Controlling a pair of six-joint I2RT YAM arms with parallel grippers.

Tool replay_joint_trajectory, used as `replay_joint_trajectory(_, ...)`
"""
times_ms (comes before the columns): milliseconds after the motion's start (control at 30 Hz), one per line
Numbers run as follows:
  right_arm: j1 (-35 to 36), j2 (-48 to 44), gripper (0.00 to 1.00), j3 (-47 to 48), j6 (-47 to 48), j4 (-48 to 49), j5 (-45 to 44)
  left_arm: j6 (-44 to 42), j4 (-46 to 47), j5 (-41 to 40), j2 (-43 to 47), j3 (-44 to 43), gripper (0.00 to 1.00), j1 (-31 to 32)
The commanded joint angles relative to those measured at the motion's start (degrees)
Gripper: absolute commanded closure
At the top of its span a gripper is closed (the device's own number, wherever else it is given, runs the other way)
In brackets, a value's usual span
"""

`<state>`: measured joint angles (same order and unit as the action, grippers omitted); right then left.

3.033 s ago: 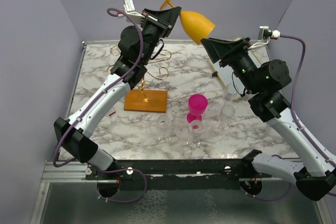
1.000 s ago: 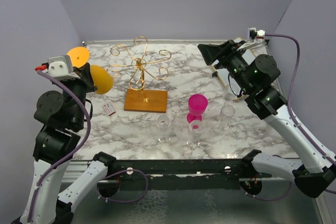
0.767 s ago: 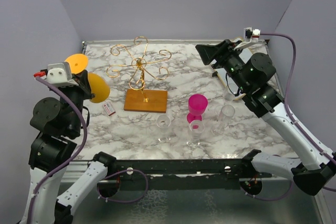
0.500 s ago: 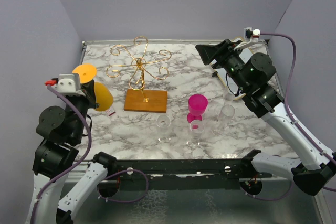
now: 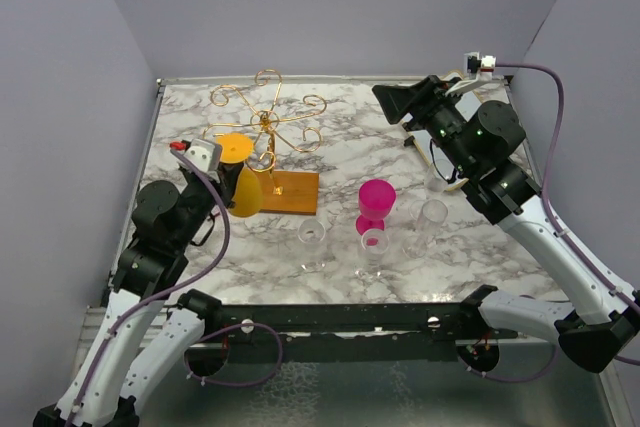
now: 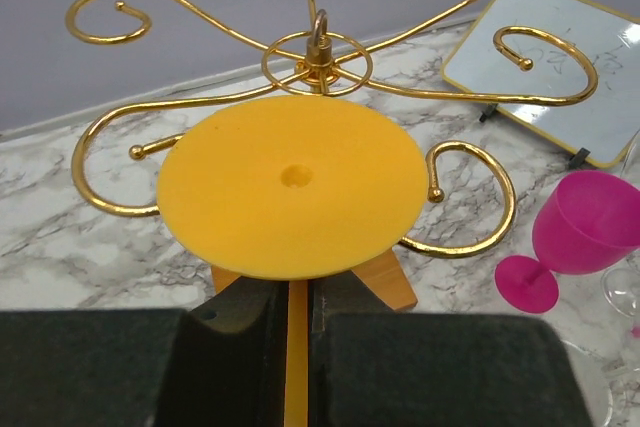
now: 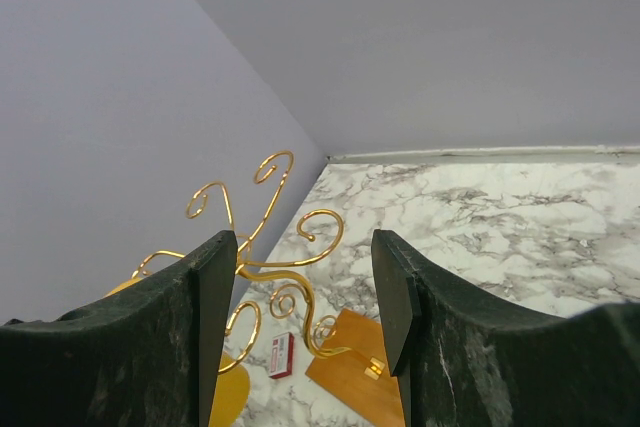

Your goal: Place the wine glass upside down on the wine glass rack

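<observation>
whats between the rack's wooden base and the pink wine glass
Nothing: in the top view the marble table is bare between the wooden base and the pink wine glass. A clear glass stands nearer the front, off that line.

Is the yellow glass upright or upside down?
Upside down: the yellow glass shows its foot on top, bowl below, in the left gripper.

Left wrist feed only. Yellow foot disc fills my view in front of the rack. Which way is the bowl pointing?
Observer: Down. From above, the yellow wine glass hangs foot-up in the left end effector, beside the wine glass rack.
Operator: Right arm clear?
Observer: Yes. The right end effector is raised at the far right, open and empty.
Operator: Anything near the bowl?
Observer: A small red-and-white box on the table by the rack's base.
</observation>
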<state>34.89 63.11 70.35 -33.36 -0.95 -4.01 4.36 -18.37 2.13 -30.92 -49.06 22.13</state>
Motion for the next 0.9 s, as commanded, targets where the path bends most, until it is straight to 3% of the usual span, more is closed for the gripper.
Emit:
replay_joint_trajectory(0,0.3,-0.9,0.43,1.4,0.7,-0.6,-0.9,0.4,9.4,3.8,-3.3,1.7,1.00,-0.1)
replay_joint_trajectory(867,0.3,0.5,0.43,1.9,0.2,-0.6,2.9,5.5,14.1,-12.2,-8.0,4.7,1.00,0.0)
